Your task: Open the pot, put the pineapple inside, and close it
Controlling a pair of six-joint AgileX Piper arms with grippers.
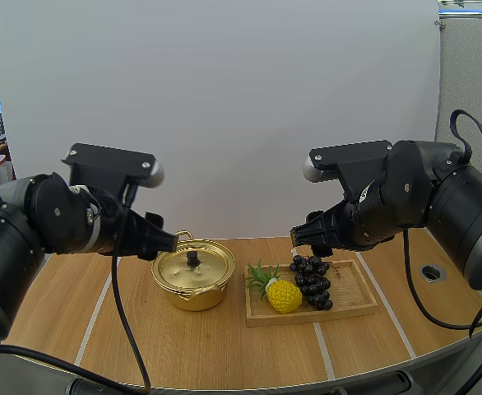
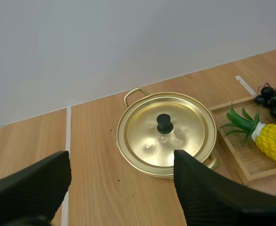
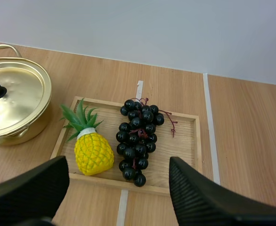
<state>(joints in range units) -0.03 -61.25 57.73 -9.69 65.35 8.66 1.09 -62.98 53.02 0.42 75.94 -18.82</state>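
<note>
The wooden table (image 1: 224, 354) is stretching out beneath both grippers. The left gripper (image 2: 121, 157) is hovering in the air above it, its two black fingers standing wide apart with their ribbed faces turned to each other, and it is gripping nothing. The right gripper (image 3: 118, 162) is hanging at a like height, its fingers also spread wide and holding nothing. In the high view the two grippers are pointing inward toward each other and are well apart.

The wooden tray (image 3: 185, 141) is lying on the table below the right gripper, clear of its fingers, with its near edge showing between them. The golden pot (image 1: 193, 288) is sitting below and just ahead of the left gripper, framed between its open fingers. From the right gripper it is lying off to the left, just beside the tray. The lid (image 2: 166, 136) is resting closed on the pot.

The bunch of dark grapes (image 3: 138, 141) is lying in the tray under the right gripper, between its fingers. The pineapple (image 3: 93, 153) is lying on its side in the same tray, just beside the grapes on the pot's side, its green crown pointing toward the pot. It is lying apart from both grippers. A small black knob (image 2: 164, 123) is standing at the middle of the lid, ahead of the left gripper's fingers.
</note>
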